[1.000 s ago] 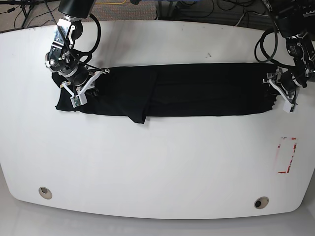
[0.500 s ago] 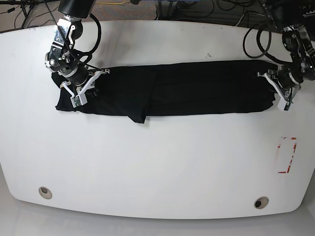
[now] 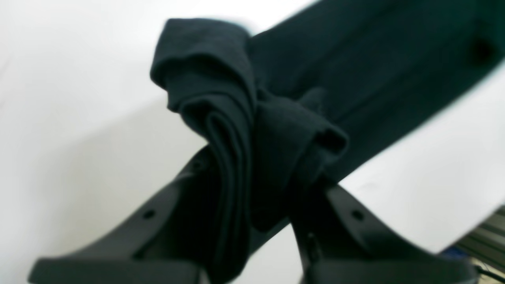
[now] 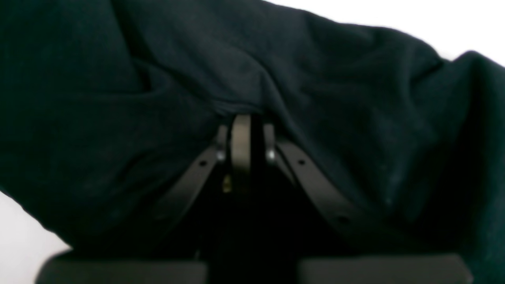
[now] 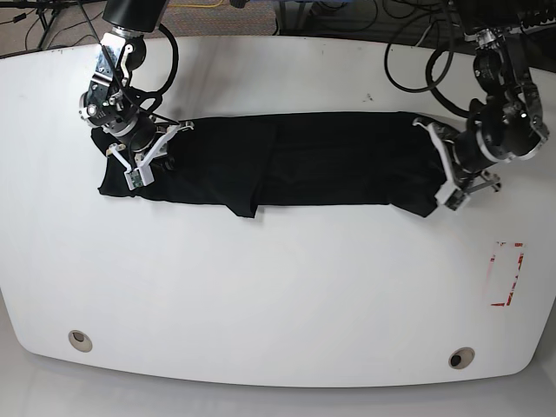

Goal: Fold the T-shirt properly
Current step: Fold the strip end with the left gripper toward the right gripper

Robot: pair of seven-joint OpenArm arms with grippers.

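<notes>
One white table [image 5: 278, 287], two holes near its front edge. One black T-shirt [image 5: 330, 161], a long band across the far half. Two grippers: left gripper [image 5: 439, 165] clamped on the bunched right end; right gripper [image 5: 148, 152] pinched tight on the left end. One red-marked patch [image 5: 506, 274] at right.

place: robotics lab | evidence: wide white rounded counter [image 5: 278, 287]; tangled black cables [image 5: 347, 17] behind; red tape rectangle [image 5: 506, 274]
</notes>
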